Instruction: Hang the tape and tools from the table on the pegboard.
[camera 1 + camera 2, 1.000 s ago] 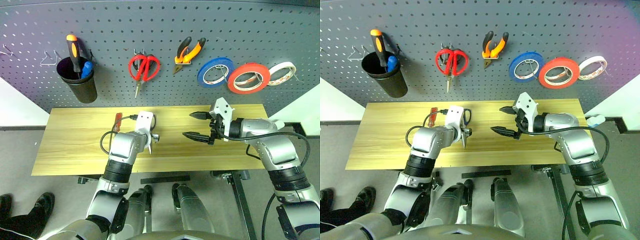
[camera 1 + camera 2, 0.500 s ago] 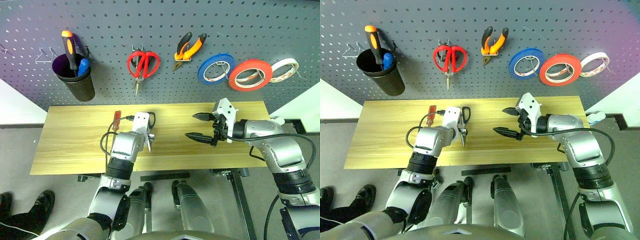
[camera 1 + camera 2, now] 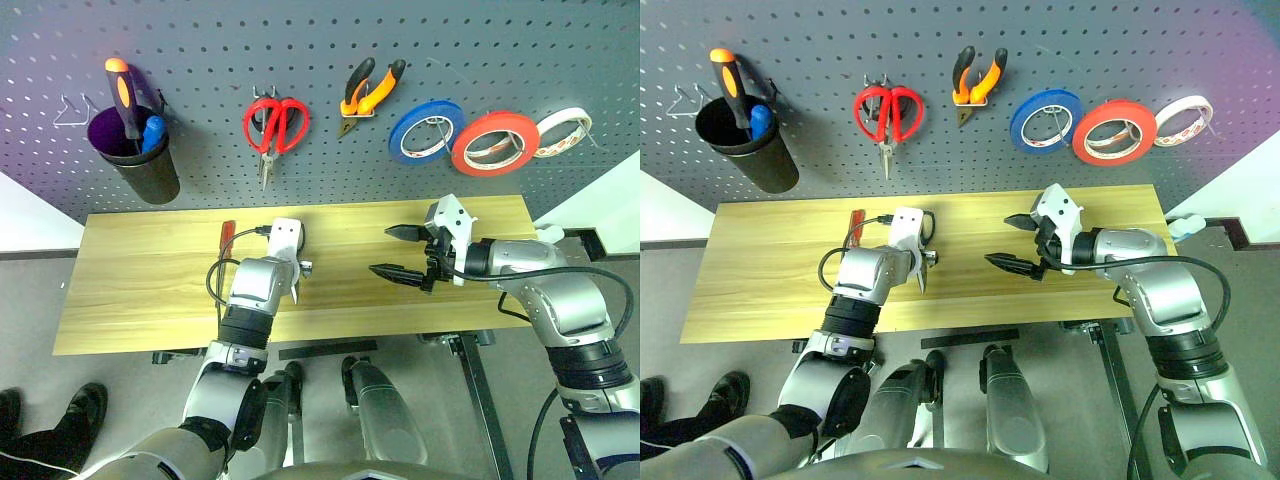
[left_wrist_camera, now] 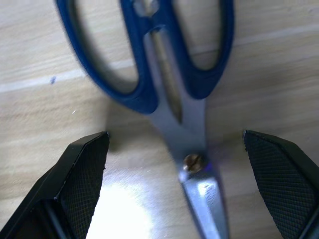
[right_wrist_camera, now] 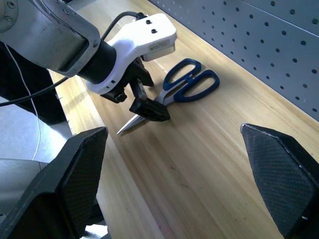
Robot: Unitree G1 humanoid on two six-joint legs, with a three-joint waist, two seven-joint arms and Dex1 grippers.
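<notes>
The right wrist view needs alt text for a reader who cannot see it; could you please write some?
The left gripper hangs open over the scissors, which lie flat on the wooden table, its fingers astride them near the pivot. A pegboard stands behind the table, and the right gripper's own two black fingers frame the scene, spread wide.

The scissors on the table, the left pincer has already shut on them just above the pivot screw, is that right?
Not quite. The left pincer is open, its fingers standing either side of the scissors near the pivot screw without touching them. The left wrist view shows the gap on both sides.
</notes>
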